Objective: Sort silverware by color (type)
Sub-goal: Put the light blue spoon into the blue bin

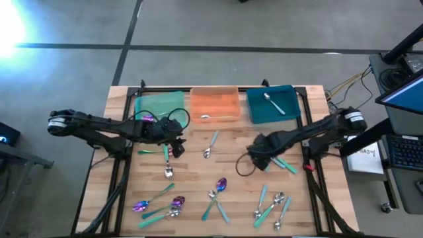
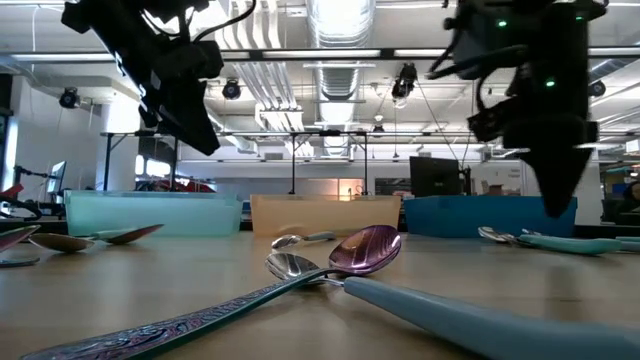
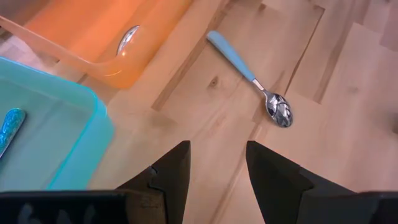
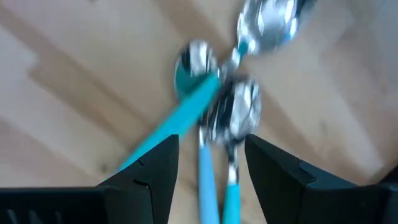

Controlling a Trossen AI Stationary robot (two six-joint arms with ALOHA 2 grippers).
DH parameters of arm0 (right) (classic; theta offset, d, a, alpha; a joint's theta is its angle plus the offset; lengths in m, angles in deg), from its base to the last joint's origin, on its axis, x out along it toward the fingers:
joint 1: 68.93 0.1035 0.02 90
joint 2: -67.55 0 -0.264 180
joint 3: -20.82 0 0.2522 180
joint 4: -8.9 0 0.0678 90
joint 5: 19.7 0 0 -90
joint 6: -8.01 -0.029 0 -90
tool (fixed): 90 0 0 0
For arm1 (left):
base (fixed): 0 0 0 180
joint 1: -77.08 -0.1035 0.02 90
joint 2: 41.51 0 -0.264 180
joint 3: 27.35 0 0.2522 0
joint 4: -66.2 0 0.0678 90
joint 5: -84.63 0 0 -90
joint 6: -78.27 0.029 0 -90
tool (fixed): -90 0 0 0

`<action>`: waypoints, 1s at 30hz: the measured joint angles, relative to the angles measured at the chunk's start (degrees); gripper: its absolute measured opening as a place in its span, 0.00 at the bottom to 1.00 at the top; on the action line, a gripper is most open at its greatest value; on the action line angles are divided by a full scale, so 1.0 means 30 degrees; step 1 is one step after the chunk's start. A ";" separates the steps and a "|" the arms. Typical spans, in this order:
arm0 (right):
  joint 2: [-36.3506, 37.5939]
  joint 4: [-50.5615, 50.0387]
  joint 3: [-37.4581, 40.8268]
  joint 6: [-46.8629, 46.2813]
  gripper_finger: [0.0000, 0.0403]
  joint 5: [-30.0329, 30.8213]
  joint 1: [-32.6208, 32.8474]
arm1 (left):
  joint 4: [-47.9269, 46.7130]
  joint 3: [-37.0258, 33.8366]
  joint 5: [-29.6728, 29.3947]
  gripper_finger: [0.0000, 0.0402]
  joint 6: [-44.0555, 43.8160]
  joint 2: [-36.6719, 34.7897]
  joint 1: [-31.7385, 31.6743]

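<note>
You have most of the silverware (image 1: 218, 192) lying flat and scattered over the front half of the worktop: purple-headed spoons near the front left corner, a crossed pair at the front middle, and a cluster of teal-handled, silver-headed ones toward the front right. Nearer the back edge, one teal-handled spoon (image 3: 252, 79) lies alone at the middle.

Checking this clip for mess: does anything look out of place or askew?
Nothing damaged or spilled. Most spoons still lie scattered on the table, some crossed in small piles, like the cluster of spoons near the front right. The green tray, orange tray and teal tray sit in line.
</note>
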 joint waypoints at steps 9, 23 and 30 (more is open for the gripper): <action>0.0268 0.0451 0.1800 -0.2836 0.44 -0.0451 0.1373 | 0.0167 -0.0041 -0.0146 0.35 -0.0007 0.0000 0.0007; 0.0141 0.1569 0.2109 -0.2820 0.38 -0.0778 0.1621 | 0.0289 -0.0041 -0.0190 0.35 0.0168 0.0000 0.0007; 0.0141 0.3101 0.2966 -0.2831 0.31 -0.0782 0.1621 | 0.0296 -0.0041 -0.0205 0.35 0.0226 0.0000 0.0007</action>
